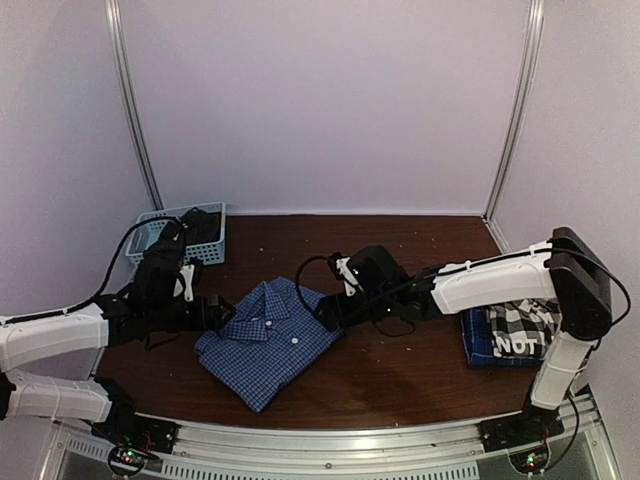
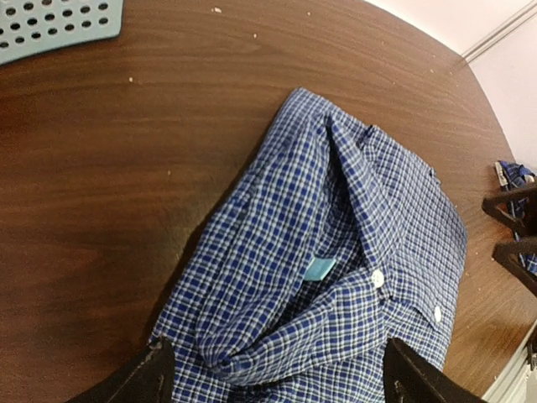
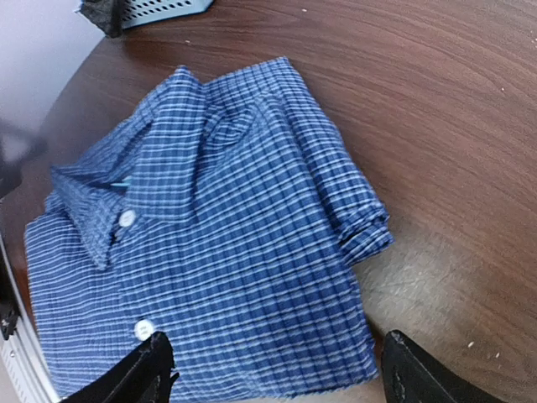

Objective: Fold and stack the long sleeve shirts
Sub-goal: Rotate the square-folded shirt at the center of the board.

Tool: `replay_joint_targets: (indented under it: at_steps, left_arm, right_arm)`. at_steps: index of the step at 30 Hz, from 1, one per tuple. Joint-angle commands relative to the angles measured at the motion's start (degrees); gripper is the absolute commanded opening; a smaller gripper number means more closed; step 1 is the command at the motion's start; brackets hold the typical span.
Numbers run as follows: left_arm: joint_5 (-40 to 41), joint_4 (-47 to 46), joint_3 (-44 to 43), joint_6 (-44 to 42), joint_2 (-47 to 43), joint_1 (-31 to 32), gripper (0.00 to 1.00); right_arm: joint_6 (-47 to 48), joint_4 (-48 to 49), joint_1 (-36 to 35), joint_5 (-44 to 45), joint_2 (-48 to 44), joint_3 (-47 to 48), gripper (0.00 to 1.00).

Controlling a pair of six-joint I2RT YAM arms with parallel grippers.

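A folded blue fine-check shirt with white buttons lies collar up on the brown table. My left gripper is open at the shirt's left collar edge, fingers wide either side of the cloth. My right gripper is open at the shirt's right edge, jaws spread over its corner. A black-and-white plaid shirt with white lettering lies folded on a darker blue plaid shirt at the right, partly hidden by my right arm.
A light blue plastic lattice basket with dark cloth in it stands at the back left; its corner shows in the left wrist view. White walls close the back and sides. A metal rail runs along the near edge.
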State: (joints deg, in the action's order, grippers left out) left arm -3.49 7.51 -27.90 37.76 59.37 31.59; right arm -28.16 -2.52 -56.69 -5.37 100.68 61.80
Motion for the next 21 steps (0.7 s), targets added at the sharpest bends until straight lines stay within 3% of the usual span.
replay_joint_targets:
  at_steps: [1, 8, 15, 21]
  left_arm:
    - [-4.67, -5.18, 3.46, 3.98, -2.35, -0.13, 0.86]
    - [-5.04, -2.23, 10.41, 10.76, -11.91, 0.81, 0.83]
    - [-5.7, -1.36, 17.01, 14.05, -16.08, 0.93, 0.67]
    - [-5.0, -2.85, 15.54, 10.36, -10.64, 0.93, 0.53]
  right_arm:
    - [4.01, -1.29, 4.44, -2.71, 7.06, 4.97, 0.85]
    - [5.3, 0.34, 7.14, -9.56, 13.85, 7.83, 0.77]
    - [2.79, 3.6, 7.47, -11.8, 11.16, 1.85, 0.45]
    - [-2.6, 8.5, 7.09, -8.68, 2.46, -10.1, 0.25]
